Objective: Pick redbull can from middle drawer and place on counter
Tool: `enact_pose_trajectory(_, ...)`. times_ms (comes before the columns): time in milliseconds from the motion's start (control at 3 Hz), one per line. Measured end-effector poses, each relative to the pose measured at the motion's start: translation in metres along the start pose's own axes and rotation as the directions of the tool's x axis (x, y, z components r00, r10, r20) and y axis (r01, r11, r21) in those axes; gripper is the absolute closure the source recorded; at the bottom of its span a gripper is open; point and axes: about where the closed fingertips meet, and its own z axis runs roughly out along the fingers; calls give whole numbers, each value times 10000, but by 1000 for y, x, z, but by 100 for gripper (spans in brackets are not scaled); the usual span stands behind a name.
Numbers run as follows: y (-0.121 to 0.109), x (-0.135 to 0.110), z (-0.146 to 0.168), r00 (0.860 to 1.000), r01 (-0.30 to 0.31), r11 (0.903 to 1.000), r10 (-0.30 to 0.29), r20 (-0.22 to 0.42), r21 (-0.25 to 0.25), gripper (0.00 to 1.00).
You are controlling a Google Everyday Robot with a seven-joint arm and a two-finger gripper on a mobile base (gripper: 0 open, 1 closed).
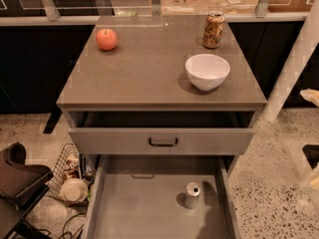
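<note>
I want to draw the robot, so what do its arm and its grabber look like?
The arm shows only as pale shapes at the right edge. The gripper pokes in at the right edge, mostly cut off: a cream piece with something dark below it. No cables or markings show.

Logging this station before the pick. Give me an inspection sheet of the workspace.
Surface: counter, smooth grey-brown top, holding three items.
Job's things: redbull can upright on the floor of the open middle drawer, right of centre; not yet on the counter.
Clutter: apple back left, brown patterned can back right, white bowl in front of it; top drawer partly open.
Grippers: gripper partly in view; a cream piece at the right edge, mostly cut off.
Cables: dark cable on the floor, lower left.
Surroundings: wire basket and dark seat on the left, speckled floor, white post on the right.
</note>
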Motion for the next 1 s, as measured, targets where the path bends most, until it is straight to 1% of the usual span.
enact_pose_trajectory(333, 13, 24, 11, 9968, 152, 9999, -150, 787, -15, 0)
enact_pose_trajectory(667, 24, 47, 23, 9920, 129, 9999, -131, 1259, 27, 0)
enact_pose_trajectory(1000, 24, 47, 23, 9920, 129, 9999, -131, 1259, 27, 0)
